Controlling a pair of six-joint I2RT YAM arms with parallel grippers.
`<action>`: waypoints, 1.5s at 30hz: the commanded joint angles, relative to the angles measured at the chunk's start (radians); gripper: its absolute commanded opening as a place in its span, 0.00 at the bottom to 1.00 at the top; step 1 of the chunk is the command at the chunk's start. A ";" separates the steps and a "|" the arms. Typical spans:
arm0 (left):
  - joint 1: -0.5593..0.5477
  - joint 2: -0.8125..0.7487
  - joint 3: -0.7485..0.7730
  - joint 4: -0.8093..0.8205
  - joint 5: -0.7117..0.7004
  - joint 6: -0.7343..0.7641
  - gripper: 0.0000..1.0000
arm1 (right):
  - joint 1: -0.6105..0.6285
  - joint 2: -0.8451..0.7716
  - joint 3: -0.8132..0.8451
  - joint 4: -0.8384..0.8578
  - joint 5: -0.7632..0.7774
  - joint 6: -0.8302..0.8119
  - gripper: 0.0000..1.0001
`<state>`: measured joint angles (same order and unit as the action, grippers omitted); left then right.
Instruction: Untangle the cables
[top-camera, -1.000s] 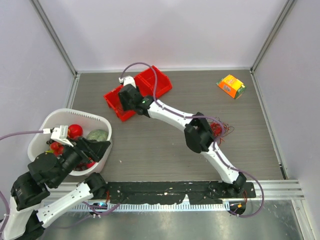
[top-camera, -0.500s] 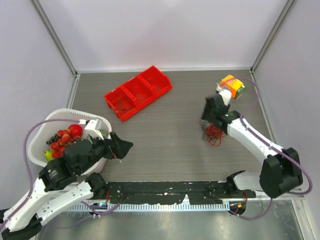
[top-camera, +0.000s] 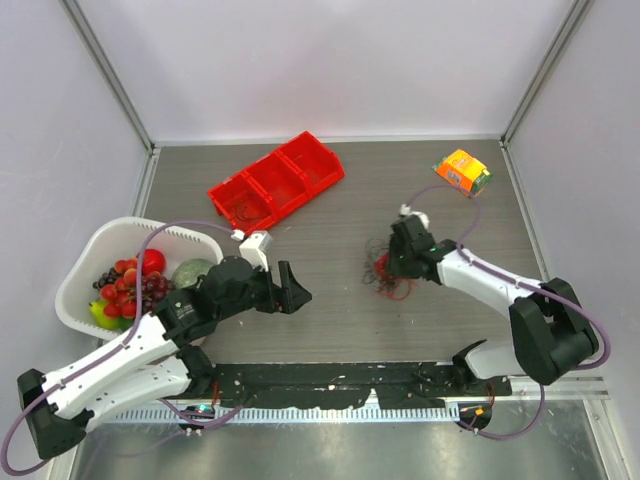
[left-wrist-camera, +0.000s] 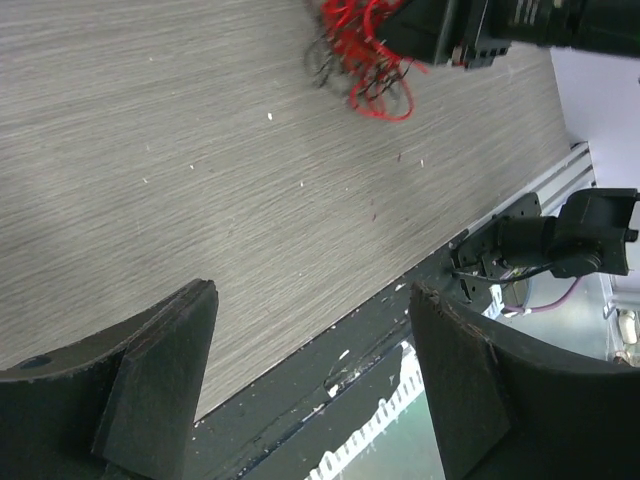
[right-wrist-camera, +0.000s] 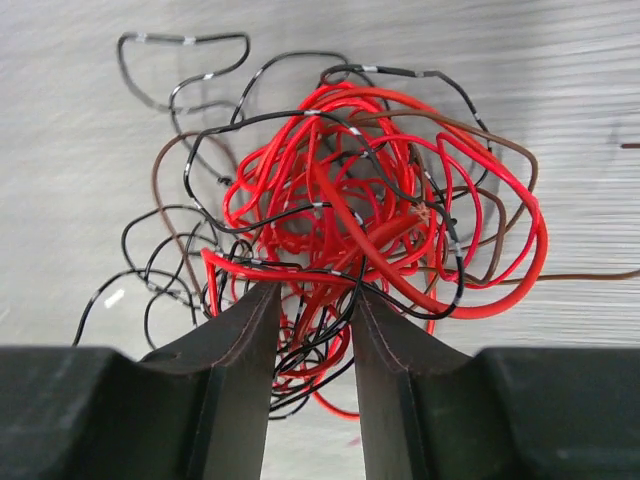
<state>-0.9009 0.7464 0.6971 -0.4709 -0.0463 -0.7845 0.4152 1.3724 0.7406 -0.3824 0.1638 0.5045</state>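
Note:
The cables (top-camera: 385, 272) are one tangled clump of thin red, black and brown wires lying on the table right of centre. My right gripper (top-camera: 393, 262) is at the clump's right side, its jaws nearly closed with several red and black strands between them. The right wrist view shows the cables (right-wrist-camera: 370, 215) spreading out beyond the right gripper (right-wrist-camera: 310, 300). My left gripper (top-camera: 291, 288) is open and empty, well above the table, left of the clump. In the left wrist view the left gripper (left-wrist-camera: 312, 292) faces the front rail, with the cables (left-wrist-camera: 360, 50) and right gripper (left-wrist-camera: 455, 30) at top.
A red three-compartment bin (top-camera: 275, 185) lies at the back left. A white basket (top-camera: 68, 290) of fruit stands at the left. An orange box (top-camera: 462, 170) sits at the back right. A black rail (top-camera: 340, 380) runs along the front edge.
My right gripper has moved from the red bin to the cable clump, and the clump has moved left. My left arm has swung from the basket out toward the table's middle.

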 joint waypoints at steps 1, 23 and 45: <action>0.003 0.024 -0.037 0.155 0.036 -0.038 0.79 | 0.224 -0.064 -0.030 0.092 -0.119 0.095 0.39; 0.005 0.569 0.030 0.248 -0.139 0.139 0.61 | 0.450 -0.145 -0.104 0.168 -0.141 0.137 0.51; 0.003 0.168 0.283 0.002 0.137 0.241 0.00 | 0.579 0.122 0.042 0.113 0.301 0.212 0.71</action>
<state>-0.9009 1.0393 0.8539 -0.3828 0.0364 -0.6086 1.0000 1.4689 0.7506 -0.2203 0.2836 0.6617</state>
